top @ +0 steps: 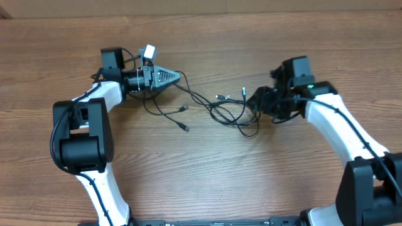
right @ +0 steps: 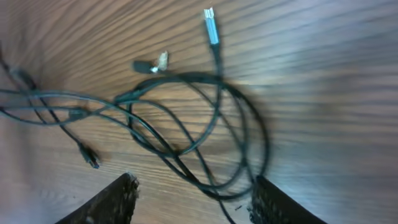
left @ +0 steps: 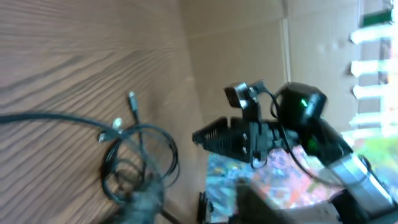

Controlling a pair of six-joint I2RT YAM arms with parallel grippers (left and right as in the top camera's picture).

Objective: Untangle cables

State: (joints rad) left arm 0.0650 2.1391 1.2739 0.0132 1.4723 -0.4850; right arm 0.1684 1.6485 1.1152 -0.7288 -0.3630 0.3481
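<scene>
Several thin black cables lie in a loose snarl on the wooden table. They sit between the two arms, nearer the right one, and single strands trail away toward the left gripper.

The cords look light and limp, with a smooth jacket. They will likely slide through a weak pinch, and pulling one will drag its neighbours along. The best hold is probably a free strand just behind a plug, where the small stiff end gives something to stop against. Grabbing the overlapped loops would only tighten them.

The right gripper hovers at the right edge of the snarl. Its wrist view shows both dark fingers spread well apart and holding nothing. The biggest loop lies on the wood just ahead of them and runs partly between them.

The left gripper points at the trailing strands, and one passes close under its tip. Its wrist view is blurred, but it stands a little open and does not pinch that strand
</scene>
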